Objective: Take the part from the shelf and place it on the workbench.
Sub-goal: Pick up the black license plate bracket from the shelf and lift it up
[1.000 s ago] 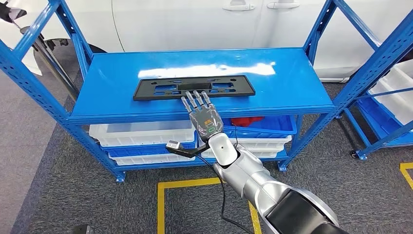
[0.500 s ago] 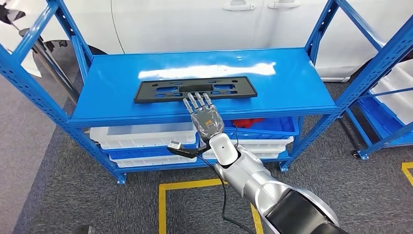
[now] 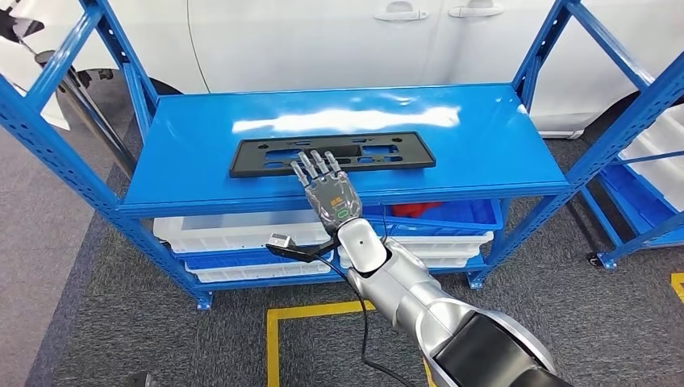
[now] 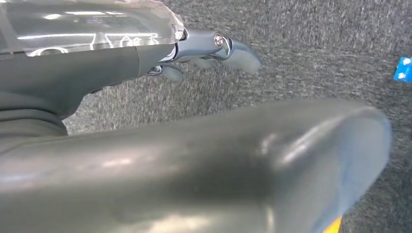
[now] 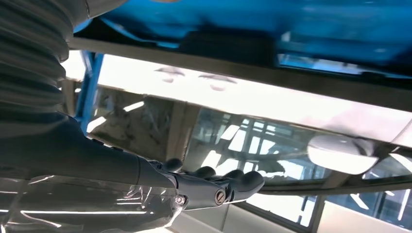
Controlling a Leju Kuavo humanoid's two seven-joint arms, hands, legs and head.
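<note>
A flat black plastic part (image 3: pixel 379 153) with several cut-outs lies lengthwise on the top board of the blue shelf (image 3: pixel 202 137). My right hand (image 3: pixel 327 189) reaches in from below, palm down, fingers straight and apart, their tips over the part's front edge left of its middle. It holds nothing. In the right wrist view the same hand (image 5: pixel 209 187) is stretched out flat close to the dark part (image 5: pixel 228 46) and the blue board. My left hand (image 4: pixel 209 48) hangs over grey carpet with nothing in it.
White bins (image 3: pixel 234 230) and a blue bin (image 3: pixel 468 214) with something red (image 3: pixel 415 210) sit on the lower level. A white car (image 3: pixel 323 40) stands behind the shelf. Another blue rack (image 3: pixel 645 145) is at the right. Yellow tape (image 3: pixel 306 310) marks the carpet.
The view has shifted slightly. My right hand has slid a little left and forward, so its fingertips now overlap the part's front edge more.
</note>
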